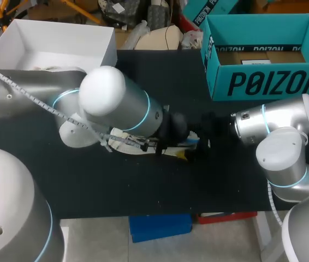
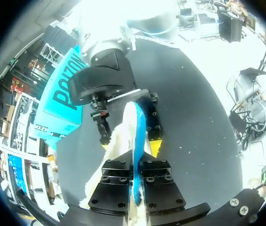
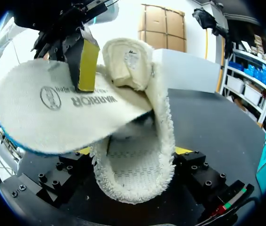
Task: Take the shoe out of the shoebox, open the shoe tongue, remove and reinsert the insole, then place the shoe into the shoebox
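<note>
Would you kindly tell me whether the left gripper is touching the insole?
Touching. The left wrist view shows the left gripper with its jaws shut on the insole, pressing it from both sides.

Left end effector (image 2: 132, 147) pinching blue-edged insole (image 2: 136, 123), teal shoebox (image 2: 61, 96) beyond

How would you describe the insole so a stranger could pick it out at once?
Find the black table between the white box and the teal box. At its middle, the left gripper pinches a flat sheet by the cream shoe: that is the insole. Unlike the fuzzy shoe, it is thin and blue on one side.
</note>
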`<control>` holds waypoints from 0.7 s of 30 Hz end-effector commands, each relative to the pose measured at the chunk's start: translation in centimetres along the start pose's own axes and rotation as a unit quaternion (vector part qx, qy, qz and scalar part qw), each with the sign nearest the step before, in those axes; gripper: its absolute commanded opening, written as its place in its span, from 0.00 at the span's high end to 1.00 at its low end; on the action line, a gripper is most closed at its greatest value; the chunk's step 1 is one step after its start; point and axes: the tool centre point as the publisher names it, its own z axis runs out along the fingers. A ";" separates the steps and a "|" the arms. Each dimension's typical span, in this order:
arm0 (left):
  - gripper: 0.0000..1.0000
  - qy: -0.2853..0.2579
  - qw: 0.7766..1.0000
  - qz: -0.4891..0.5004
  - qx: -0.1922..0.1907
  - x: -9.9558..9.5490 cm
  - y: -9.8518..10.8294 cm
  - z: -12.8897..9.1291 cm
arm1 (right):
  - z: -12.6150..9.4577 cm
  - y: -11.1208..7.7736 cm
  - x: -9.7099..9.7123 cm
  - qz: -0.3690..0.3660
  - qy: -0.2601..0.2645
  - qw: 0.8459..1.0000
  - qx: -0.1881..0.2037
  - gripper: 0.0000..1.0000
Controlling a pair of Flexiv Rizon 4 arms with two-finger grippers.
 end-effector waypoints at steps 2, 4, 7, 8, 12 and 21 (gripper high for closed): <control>1.00 0.011 0.997 -0.013 0.078 -0.1 0.0 -7.0 | 0.2 -0.4 0.1 0.001 0.000 1.000 0.002 1.00; 1.00 0.020 0.994 -0.030 0.104 -0.2 -1.0 -8.8 | 0.2 -0.4 0.1 0.001 0.000 1.000 0.002 1.00; 1.00 0.040 0.987 -0.060 0.143 -0.6 -2.4 -11.6 | 0.2 -0.4 0.1 0.001 0.000 1.000 0.002 1.00; 1.00 0.045 0.985 -0.067 0.154 -0.7 -2.9 -12.5 | 0.2 -0.4 0.1 0.001 0.000 1.000 0.002 1.00; 1.00 0.060 0.975 -0.093 0.193 -0.9 -4.5 -16.0 | 0.2 -0.4 0.1 0.001 0.000 1.000 0.002 1.00; 1.00 0.082 0.951 -0.153 0.256 -2.2 -6.5 -24.3 | 0.2 -0.4 0.1 0.001 0.000 1.000 0.002 1.00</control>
